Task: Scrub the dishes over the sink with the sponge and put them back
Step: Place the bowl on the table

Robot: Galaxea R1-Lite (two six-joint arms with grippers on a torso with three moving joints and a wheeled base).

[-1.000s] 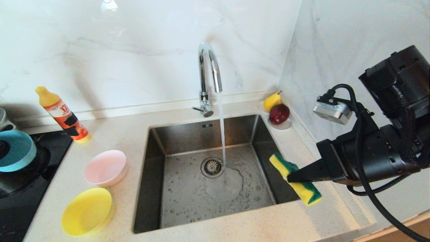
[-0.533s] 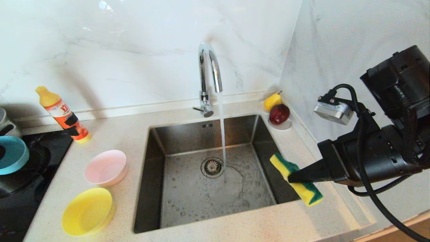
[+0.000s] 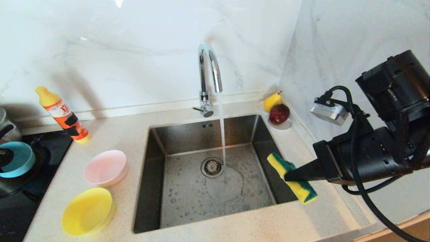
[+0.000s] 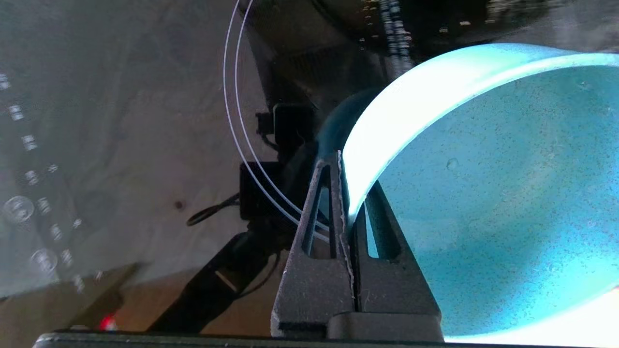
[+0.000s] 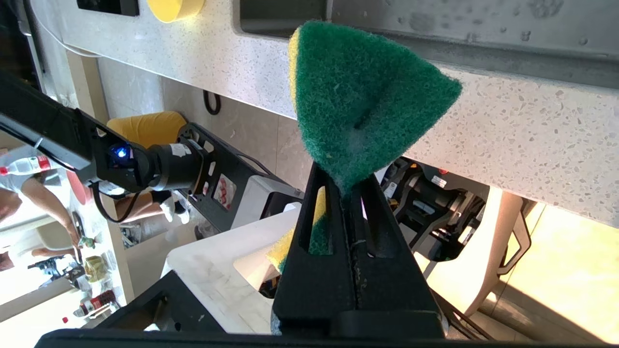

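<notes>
Speckled pale stone countertop (image 3: 255, 225), smooth. Near left: yellow bowl (image 3: 88, 211), round plastic; just beyond it, apart, pink bowl (image 3: 106, 167). At the left edge, above the black hob (image 3: 20, 201), the left gripper (image 4: 347, 212) is clamped on the blue bowl (image 3: 15, 158) rim. Centre: square brushed-steel sink (image 3: 158, 188), wet, with round drain strainer (image 3: 212, 167). At its right rim the right gripper (image 3: 289, 176) pinches the sponge (image 3: 291, 177), yellow foam with coarse green face. Farther: orange bottle (image 3: 63, 116), chrome faucet (image 3: 209, 72) running, saucer (image 3: 282, 126) of fruit, marble walls (image 3: 134, 50).
</notes>
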